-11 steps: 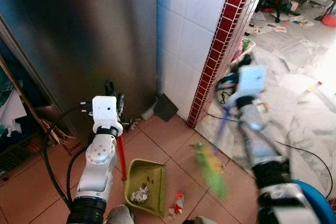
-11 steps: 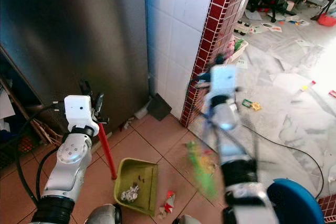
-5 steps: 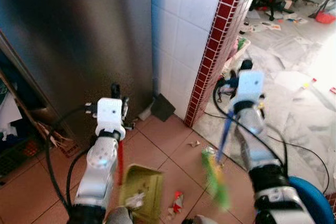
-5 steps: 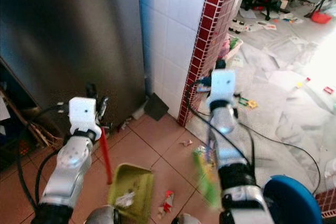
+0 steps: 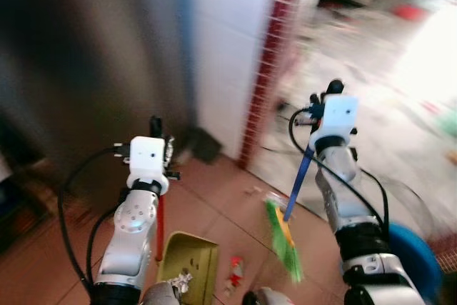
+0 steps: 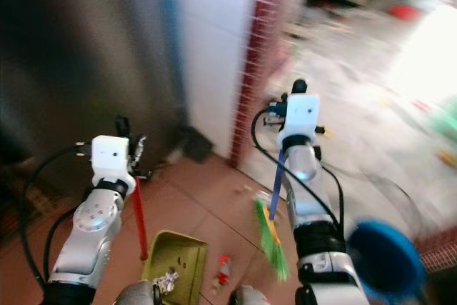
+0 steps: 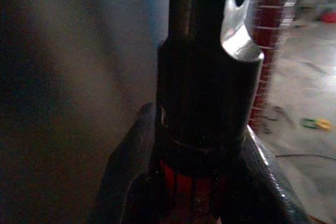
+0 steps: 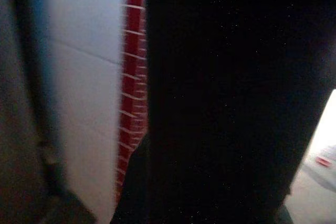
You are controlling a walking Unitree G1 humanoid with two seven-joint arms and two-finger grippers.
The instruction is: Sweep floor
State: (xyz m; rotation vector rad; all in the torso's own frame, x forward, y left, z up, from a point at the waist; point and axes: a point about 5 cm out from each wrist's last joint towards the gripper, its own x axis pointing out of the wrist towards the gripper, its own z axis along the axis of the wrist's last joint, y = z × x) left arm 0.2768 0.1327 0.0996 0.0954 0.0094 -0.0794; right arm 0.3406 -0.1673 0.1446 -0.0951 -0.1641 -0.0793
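My left gripper (image 5: 155, 128) is shut on the red handle (image 5: 159, 221) of a yellow-green dustpan (image 5: 190, 271). The dustpan rests on the terracotta tiles with a crumpled scrap (image 5: 180, 281) inside. In the left wrist view the fingers (image 7: 131, 171) clamp the dark handle top with red below. My right gripper (image 5: 325, 95) is shut on the blue handle (image 5: 298, 181) of a broom. Its green bristles (image 5: 285, 238) hang just right of the dustpan. A red and white wrapper (image 5: 233, 271) lies between pan and bristles, and a small scrap (image 5: 251, 191) lies farther out.
A steel fridge (image 5: 71, 69) stands ahead on the left, then a white tiled wall (image 5: 228, 48) ending in a red brick edge (image 5: 268, 55). A dark object (image 5: 205, 144) leans at the wall's foot. A blue round thing (image 5: 408, 246) sits at my right. Littered marble floor (image 5: 400, 91) opens rightward.
The whole view has shifted and blurred, so the camera moved. Both grippers keep their hold. The broom head sits about as near the dustpan as a second ago.
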